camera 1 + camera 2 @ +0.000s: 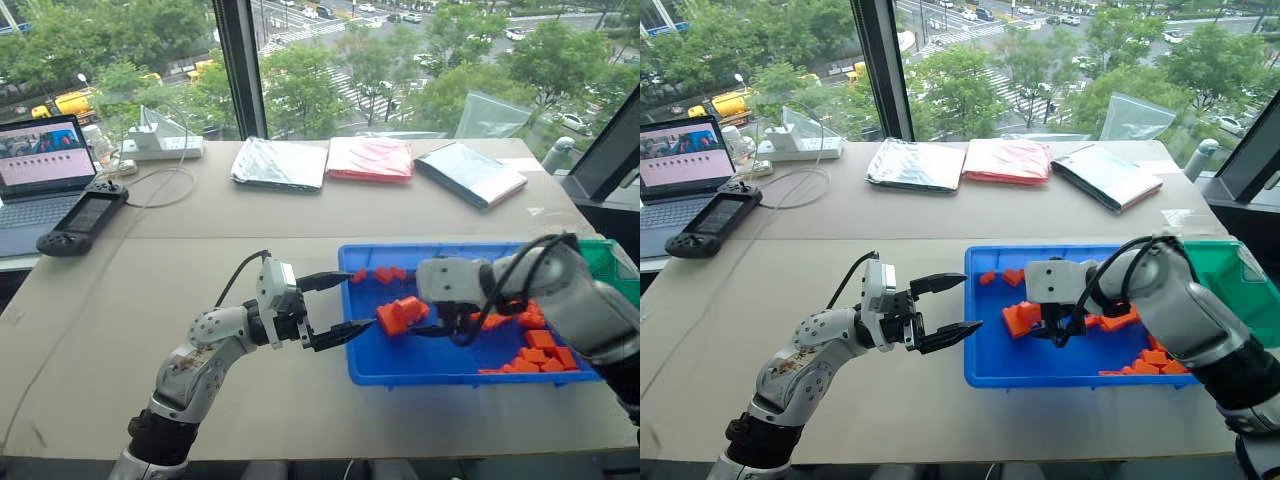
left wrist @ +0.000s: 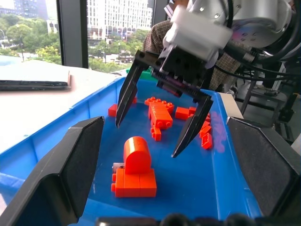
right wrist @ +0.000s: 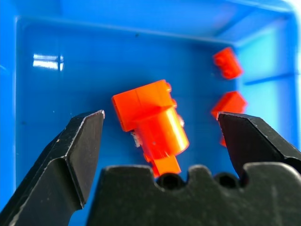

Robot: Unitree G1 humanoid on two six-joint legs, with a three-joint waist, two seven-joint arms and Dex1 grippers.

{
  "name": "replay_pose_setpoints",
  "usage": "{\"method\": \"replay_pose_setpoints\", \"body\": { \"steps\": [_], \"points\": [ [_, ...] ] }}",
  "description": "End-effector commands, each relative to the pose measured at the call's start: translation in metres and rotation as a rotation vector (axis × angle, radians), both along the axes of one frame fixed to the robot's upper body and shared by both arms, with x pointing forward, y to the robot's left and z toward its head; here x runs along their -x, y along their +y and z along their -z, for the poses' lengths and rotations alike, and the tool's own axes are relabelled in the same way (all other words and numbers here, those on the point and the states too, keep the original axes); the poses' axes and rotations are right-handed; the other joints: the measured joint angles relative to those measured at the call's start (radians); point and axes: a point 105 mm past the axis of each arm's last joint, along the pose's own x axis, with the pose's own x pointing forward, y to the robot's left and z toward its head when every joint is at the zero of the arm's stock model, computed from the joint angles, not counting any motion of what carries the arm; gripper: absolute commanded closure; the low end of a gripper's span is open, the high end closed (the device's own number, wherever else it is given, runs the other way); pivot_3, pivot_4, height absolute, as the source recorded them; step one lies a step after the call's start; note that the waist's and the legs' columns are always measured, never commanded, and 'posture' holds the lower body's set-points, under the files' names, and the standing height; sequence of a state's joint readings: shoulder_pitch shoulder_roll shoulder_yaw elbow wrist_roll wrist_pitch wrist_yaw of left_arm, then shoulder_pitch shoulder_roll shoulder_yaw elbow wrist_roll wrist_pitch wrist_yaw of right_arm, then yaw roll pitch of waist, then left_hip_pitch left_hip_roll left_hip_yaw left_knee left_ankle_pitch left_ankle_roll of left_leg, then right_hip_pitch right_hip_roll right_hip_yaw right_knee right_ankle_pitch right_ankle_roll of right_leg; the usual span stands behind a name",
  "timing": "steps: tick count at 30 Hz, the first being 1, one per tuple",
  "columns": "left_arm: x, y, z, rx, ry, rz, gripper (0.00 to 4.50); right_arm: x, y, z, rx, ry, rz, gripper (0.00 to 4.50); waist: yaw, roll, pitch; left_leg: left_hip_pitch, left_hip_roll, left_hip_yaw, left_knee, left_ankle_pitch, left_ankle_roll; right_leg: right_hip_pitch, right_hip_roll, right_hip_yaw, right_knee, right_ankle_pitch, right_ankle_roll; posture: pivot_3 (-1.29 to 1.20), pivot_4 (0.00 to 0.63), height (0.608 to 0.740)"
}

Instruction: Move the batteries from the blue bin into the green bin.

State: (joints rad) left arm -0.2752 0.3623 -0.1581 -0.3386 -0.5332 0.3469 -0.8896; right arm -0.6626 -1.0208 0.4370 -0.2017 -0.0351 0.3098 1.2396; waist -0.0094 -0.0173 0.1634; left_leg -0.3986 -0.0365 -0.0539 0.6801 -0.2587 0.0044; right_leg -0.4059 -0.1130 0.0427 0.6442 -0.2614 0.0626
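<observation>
Orange batteries (image 1: 402,314) lie in the blue bin (image 1: 400,368); both grippers' fingers spread wide, holding nothing.

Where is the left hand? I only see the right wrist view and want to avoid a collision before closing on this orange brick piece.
Observer: The left hand is open at the blue bin's left wall. It points at the orange brick piece without touching it.
Operator: Which way is the green bin?
Observer: The green bin stands at the blue bin's right end.
</observation>
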Motion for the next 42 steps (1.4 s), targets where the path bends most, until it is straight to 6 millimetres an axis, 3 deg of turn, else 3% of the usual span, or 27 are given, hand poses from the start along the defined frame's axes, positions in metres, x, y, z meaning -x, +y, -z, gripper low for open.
{"method": "replay_pose_setpoints", "body": {
  "steps": [1,7,16,17,22,24,29,33,34,40,42],
  "points": [
    [0.007,-0.002,-0.010,0.016,-0.043,0.011,0.00,-0.003,0.009,-0.008,0.018,-0.034,-0.065,0.03,-0.002,0.000,0.000,0.000,0.000,0.000,0.000,0.000,0.000,0.000,0.000,0.000,0.000,0.000,0.000,0.00,0.150,0.740],
    [0.007,-0.001,-0.010,0.016,-0.043,0.002,0.00,-0.004,0.008,-0.007,0.046,-0.020,-0.087,0.03,-0.002,0.000,0.000,0.000,0.000,0.000,0.000,0.000,0.000,0.000,0.000,0.000,0.001,0.000,0.000,0.00,0.150,0.740],
    [0.008,-0.002,-0.009,0.018,-0.039,0.002,0.00,-0.006,0.010,-0.006,0.053,-0.024,-0.087,2.98,-0.003,0.000,0.000,0.000,0.000,0.000,0.000,0.000,0.000,0.000,0.000,0.000,0.001,0.000,0.000,0.00,0.150,0.740],
    [0.008,-0.002,-0.009,0.018,-0.038,0.002,0.00,-0.005,0.010,-0.007,0.049,-0.024,-0.085,3.10,-0.003,0.000,0.000,0.000,0.000,0.000,0.000,0.000,0.000,0.000,0.000,0.000,0.001,0.000,0.000,0.00,0.150,0.740],
    [0.008,-0.001,-0.009,0.016,-0.039,0.003,0.00,0.000,0.006,-0.026,0.009,-0.038,-0.054,3.10,-0.002,0.000,0.000,0.000,0.000,0.000,0.000,0.000,0.000,0.000,0.000,0.000,0.001,0.000,0.000,0.00,0.150,0.740],
    [0.007,-0.001,-0.009,0.014,-0.041,0.003,0.00,-0.001,-0.004,-0.043,-0.038,-0.073,0.012,3.10,-0.001,0.000,0.000,0.000,0.000,0.000,0.000,0.000,0.000,0.000,0.000,0.000,0.001,0.000,0.000,0.00,0.150,0.740],
    [0.006,-0.001,-0.010,0.016,-0.043,0.002,0.00,-0.014,-0.043,-0.078,-0.116,-0.211,0.267,3.10,0.000,0.000,0.000,0.000,0.000,0.000,0.000,0.000,0.000,0.000,0.000,0.000,0.001,0.000,0.000,0.00,0.150,0.740],
    [0.005,-0.002,-0.010,0.017,-0.043,0.003,0.00,-0.040,-0.086,-0.083,-0.122,-0.362,0.530,3.10,-0.002,0.000,0.000,0.000,0.000,0.000,0.000,0.000,0.000,0.000,0.000,0.000,0.001,0.000,0.000,0.00,0.150,0.740],
    [0.005,-0.002,-0.010,0.017,-0.043,0.004,0.00,-0.039,-0.089,-0.080,-0.114,-0.364,0.536,2.10,-0.002,0.000,0.000,0.000,0.000,0.000,0.000,0.000,0.000,0.000,0.000,0.001,0.002,0.000,0.000,0.00,0.150,0.740],
    [0.004,-0.002,-0.010,0.013,-0.046,0.010,0.00,-0.023,-0.068,-0.069,-0.117,-0.299,0.414,0.18,-0.004,0.000,0.000,0.000,0.000,0.001,0.000,0.000,0.000,-0.001,0.000,0.001,0.002,0.000,0.000,0.00,0.150,0.740],
    [0.004,-0.002,-0.010,0.014,-0.045,0.013,0.00,-0.017,-0.056,-0.064,-0.128,-0.257,0.355,0.01,-0.005,0.000,0.000,0.000,0.000,0.001,0.000,0.000,0.000,-0.001,0.000,0.001,0.001,0.000,0.000,0.00,0.150,0.740]
  ]
}}
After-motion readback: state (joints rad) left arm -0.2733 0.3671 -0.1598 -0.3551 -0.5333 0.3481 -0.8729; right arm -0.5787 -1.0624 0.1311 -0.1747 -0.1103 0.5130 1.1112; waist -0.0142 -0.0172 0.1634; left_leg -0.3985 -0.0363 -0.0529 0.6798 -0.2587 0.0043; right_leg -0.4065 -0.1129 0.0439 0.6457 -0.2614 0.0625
